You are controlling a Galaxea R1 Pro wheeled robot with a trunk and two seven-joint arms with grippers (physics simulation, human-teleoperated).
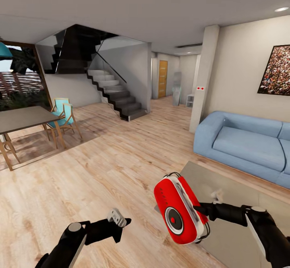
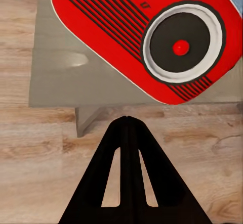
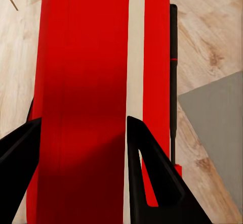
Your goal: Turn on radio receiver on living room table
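Note:
The red radio receiver (image 1: 179,211) with its white rim band hangs tilted in the air over the near left corner of the grey coffee table (image 1: 237,187). My right gripper (image 1: 197,210) is shut on its side; the right wrist view shows the fingers (image 3: 144,153) clamped across the red body (image 3: 86,57). My left gripper (image 1: 123,221) is shut and empty, left of the radio and a short way from it. In the left wrist view its joined tips (image 2: 126,119) point at the radio (image 2: 116,27), just below the round black dial (image 2: 180,47) with a red centre.
A light-blue sofa (image 1: 245,143) stands behind the coffee table, under a framed crowd picture (image 1: 278,70). Far left are a dark dining table (image 1: 24,117) and turquoise chairs (image 1: 64,115). Stairs (image 1: 117,94) and a pillar (image 1: 205,78) stand beyond the pale wood floor (image 1: 112,167).

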